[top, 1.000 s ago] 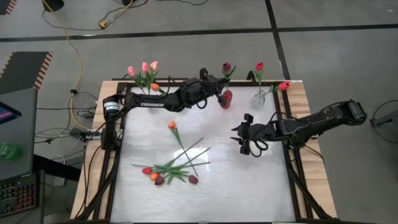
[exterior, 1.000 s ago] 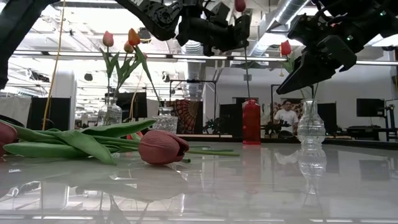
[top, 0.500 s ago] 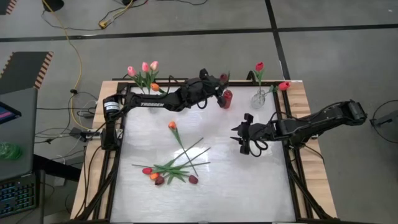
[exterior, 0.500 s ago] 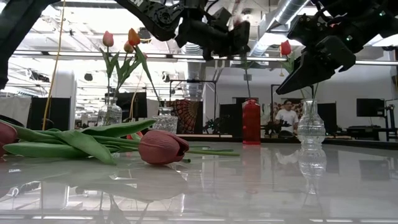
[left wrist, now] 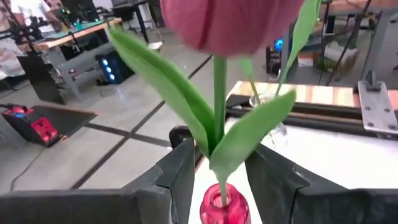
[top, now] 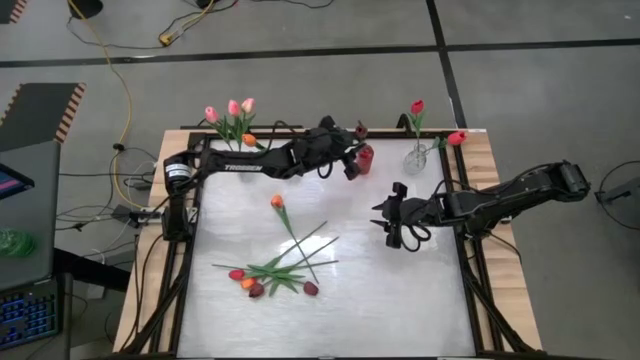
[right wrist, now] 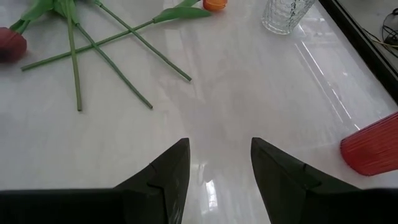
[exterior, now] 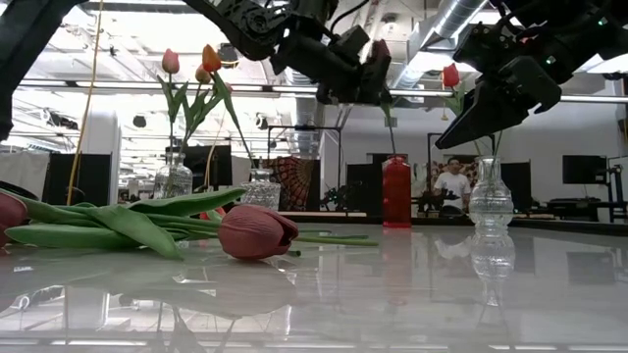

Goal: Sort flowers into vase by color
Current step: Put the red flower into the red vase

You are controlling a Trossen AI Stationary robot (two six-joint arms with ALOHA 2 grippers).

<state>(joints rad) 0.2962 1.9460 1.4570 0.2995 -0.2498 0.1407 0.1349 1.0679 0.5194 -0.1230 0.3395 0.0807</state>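
Note:
A dark maroon tulip (left wrist: 230, 22) stands with its stem in the mouth of the red vase (left wrist: 222, 208) at the table's far middle (top: 365, 156). My left gripper (left wrist: 221, 168) is open, with one finger on each side of the stem and leaves just above the vase; I cannot tell whether a leaf brushes a finger. Several loose tulips (top: 280, 270) lie on the table's near left, with an orange one (top: 277, 202) beyond them. My right gripper (right wrist: 219, 162) hovers open above the table's right half (top: 388, 222), holding nothing.
A glass vase with pink tulips (top: 235, 122) stands at the far left. A clear vase (top: 417, 156) holding a red tulip (top: 417, 106) stands at the far right, with another red head (top: 457, 137) beside it. The white tabletop (top: 400, 300) is bare at the near right.
My left gripper has opened and let go of the maroon tulip's stem, and its wrist has tipped downward. The tulip has sunk lower into the red vase, so its head now sits closer to the gripper. My right arm has kept still.

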